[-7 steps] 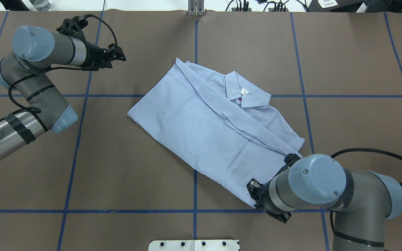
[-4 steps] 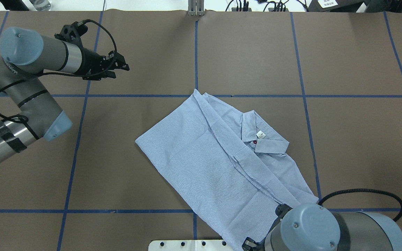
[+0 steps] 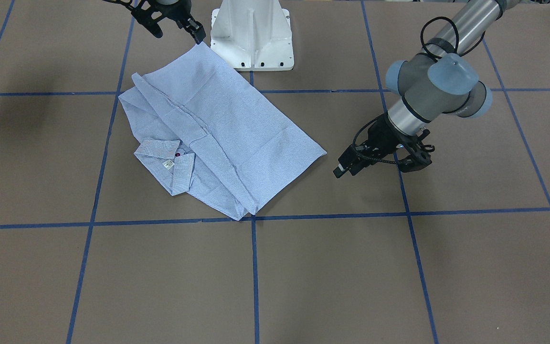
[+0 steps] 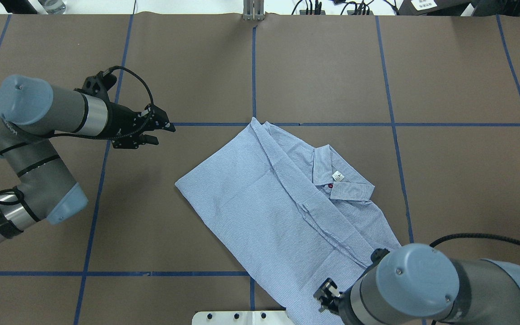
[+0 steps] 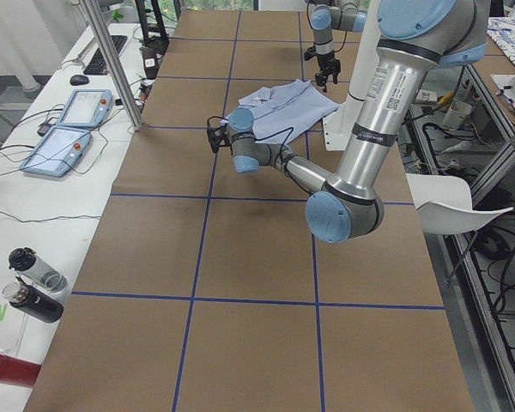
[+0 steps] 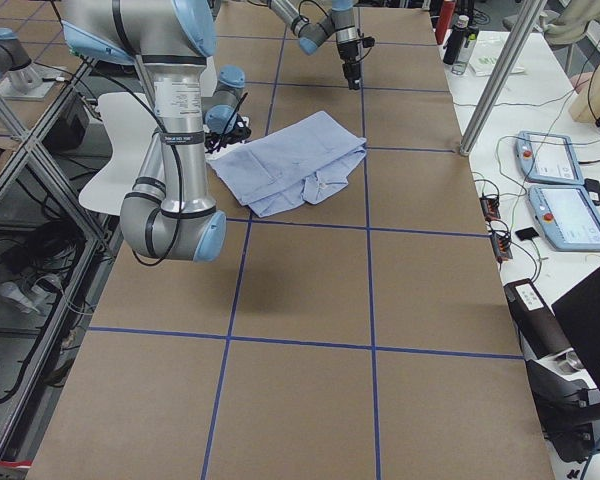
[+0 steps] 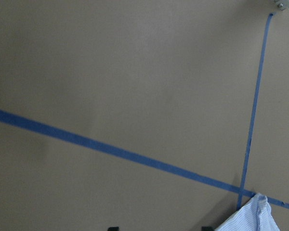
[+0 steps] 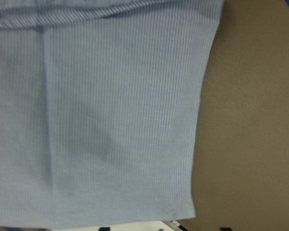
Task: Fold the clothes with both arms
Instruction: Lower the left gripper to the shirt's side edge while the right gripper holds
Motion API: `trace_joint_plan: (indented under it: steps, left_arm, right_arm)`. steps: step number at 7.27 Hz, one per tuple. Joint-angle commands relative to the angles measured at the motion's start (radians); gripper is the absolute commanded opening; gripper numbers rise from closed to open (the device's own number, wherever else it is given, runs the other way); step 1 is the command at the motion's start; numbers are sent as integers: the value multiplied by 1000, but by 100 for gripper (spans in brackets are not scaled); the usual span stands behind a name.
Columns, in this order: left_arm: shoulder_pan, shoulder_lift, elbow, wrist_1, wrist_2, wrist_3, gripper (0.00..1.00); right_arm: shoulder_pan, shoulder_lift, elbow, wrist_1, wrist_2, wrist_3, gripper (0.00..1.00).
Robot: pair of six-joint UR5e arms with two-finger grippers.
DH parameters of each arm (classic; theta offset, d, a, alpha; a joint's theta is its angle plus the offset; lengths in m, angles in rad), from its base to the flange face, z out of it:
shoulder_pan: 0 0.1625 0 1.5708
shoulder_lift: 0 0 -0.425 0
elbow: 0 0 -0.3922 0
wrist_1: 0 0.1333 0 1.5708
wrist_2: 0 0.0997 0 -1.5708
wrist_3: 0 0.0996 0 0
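My right pincer [image 3: 179,36] hangs wide over a hem corner of the shirt [image 4: 260,203]; my left pincer [image 4: 164,135], wide and empty, hovers near the opposite edge, probably to share the next fold.

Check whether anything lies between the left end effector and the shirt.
Nothing visible does. Only bare brown table separates the open left end effector from the shirt, which lies flat with its near edge unobstructed.
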Motion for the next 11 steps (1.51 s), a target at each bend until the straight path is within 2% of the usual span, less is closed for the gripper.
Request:
trace_joint_plan:
  steps: [1, 2, 3, 4, 5, 10, 11]
  left_arm:
    - [83, 81, -56, -4, 10, -77, 65]
    - [126, 88, -64, -5, 48, -140, 65]
    - [189, 76, -53, -5, 115, -165, 64]
    - [214, 68, -45, -7, 134, -165, 63]
    - [214, 53, -44, -1, 134, -166, 62]
    - [214, 40, -15, -1, 137, -165, 48]
    - [214, 40, -15, -1, 143, -165, 39]
  right_arm:
    - [206, 14, -11, 5, -21, -6, 100]
    - [292, 22, -26, 9, -21, -23, 100]
    - [347, 66, -84, 9, -20, -81, 100]
    - [362, 105, -151, 8, -17, -98, 100]
    - [365, 106, -170, 9, -15, -99, 100]
    - [369, 103, -173, 2, -11, -102, 100]
    - [372, 103, -173, 0, -11, -103, 100]
